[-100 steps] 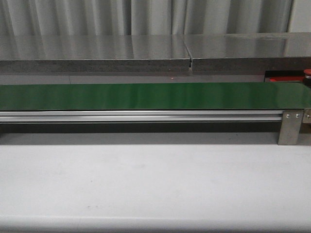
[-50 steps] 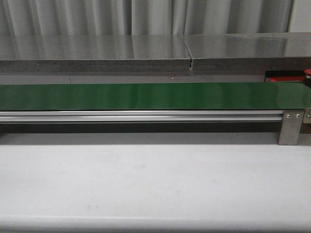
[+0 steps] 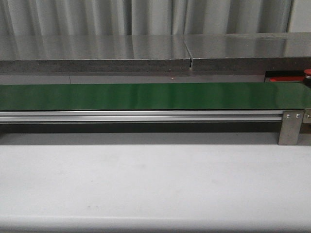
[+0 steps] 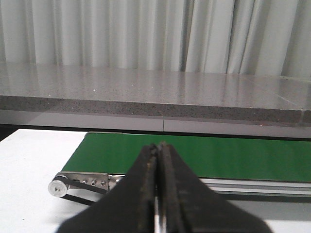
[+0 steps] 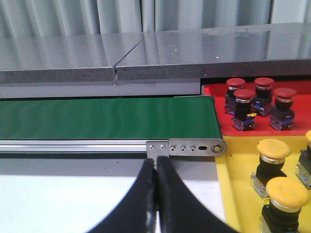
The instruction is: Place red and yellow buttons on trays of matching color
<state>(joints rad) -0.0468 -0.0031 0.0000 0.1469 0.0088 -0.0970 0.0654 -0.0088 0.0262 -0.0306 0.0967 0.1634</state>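
Note:
In the right wrist view, several red buttons (image 5: 244, 95) stand upright on the red tray (image 5: 212, 91), just past the belt's end. Three yellow buttons (image 5: 273, 148) stand on the yellow tray (image 5: 238, 165) beside it. My right gripper (image 5: 155, 161) is shut and empty, over the white table short of the belt's end bracket. My left gripper (image 4: 158, 145) is also shut and empty, facing the other end of the belt. The front view shows only a sliver of the red tray (image 3: 285, 78) and one red button (image 3: 308, 73) at the far right, and neither gripper.
A long green conveyor belt (image 3: 146, 96) on an aluminium rail (image 3: 146, 115) crosses the scene, with nothing on it. A grey stone ledge (image 3: 97, 53) and curtain stand behind it. The white table (image 3: 155, 179) lies in front. A pulley (image 4: 58, 187) marks the belt's left end.

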